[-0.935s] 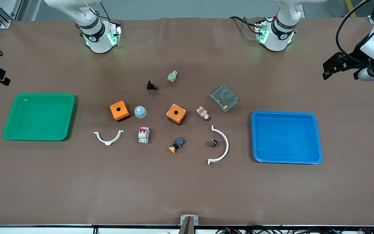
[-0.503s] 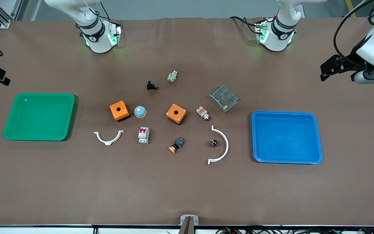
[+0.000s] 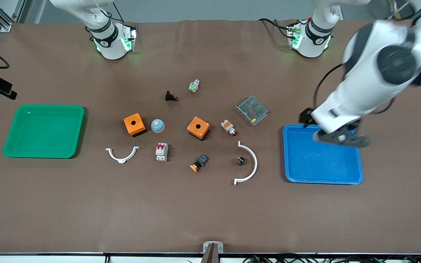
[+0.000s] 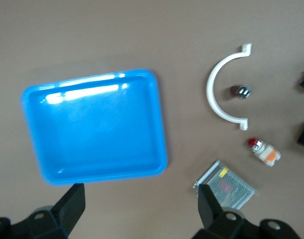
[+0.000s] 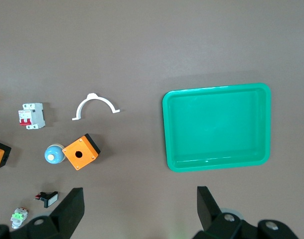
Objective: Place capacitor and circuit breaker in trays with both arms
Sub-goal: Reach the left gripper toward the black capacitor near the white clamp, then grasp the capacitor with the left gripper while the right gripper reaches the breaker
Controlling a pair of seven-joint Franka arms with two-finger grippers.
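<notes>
Currently: left gripper [image 4: 137, 206] over blue tray [image 3: 291, 175], jaws wide, empty, for capacitor [image 3: 240, 160]; right gripper [image 5: 137, 206] above tabletop near green tray [image 3: 13, 151], jaws wide, for circuit breaker [image 3: 162, 151].

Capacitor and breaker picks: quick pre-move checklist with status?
1. Capacitor free on the table, inside the white curved bracket's arc: ok.
2. Circuit breaker lying free, nothing touching it: ok.
3. Left gripper open, over the blue tray: ok.
4. Right gripper open, nothing held: ok.
5. Green tray has room: ok.
6. Right gripper's place over the table: near the green tray, visible in front view.
</notes>
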